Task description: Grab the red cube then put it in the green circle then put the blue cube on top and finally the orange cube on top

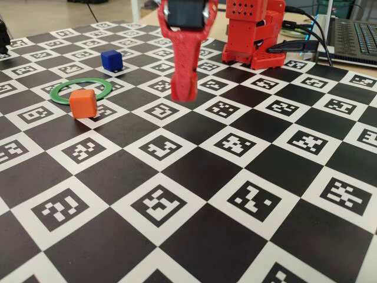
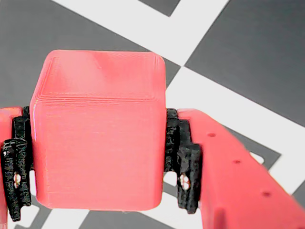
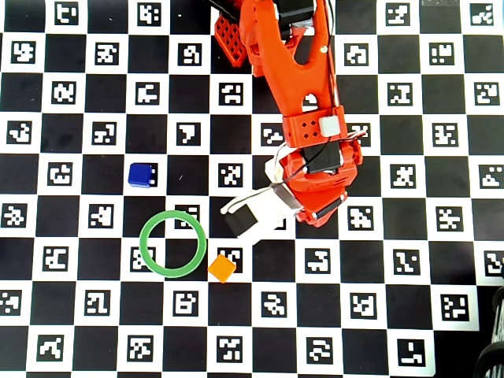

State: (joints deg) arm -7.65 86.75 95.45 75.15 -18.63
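Gripper (image 2: 97,176) clamped on red cube (image 2: 97,138), lifted

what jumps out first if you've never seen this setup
The red cube fills the wrist view, clamped between the jaws. In the fixed view the red gripper hangs over a checkerboard mat of black squares and printed markers. At its left lie a green circle, empty, an orange cube at its near edge and a blue cube behind it.
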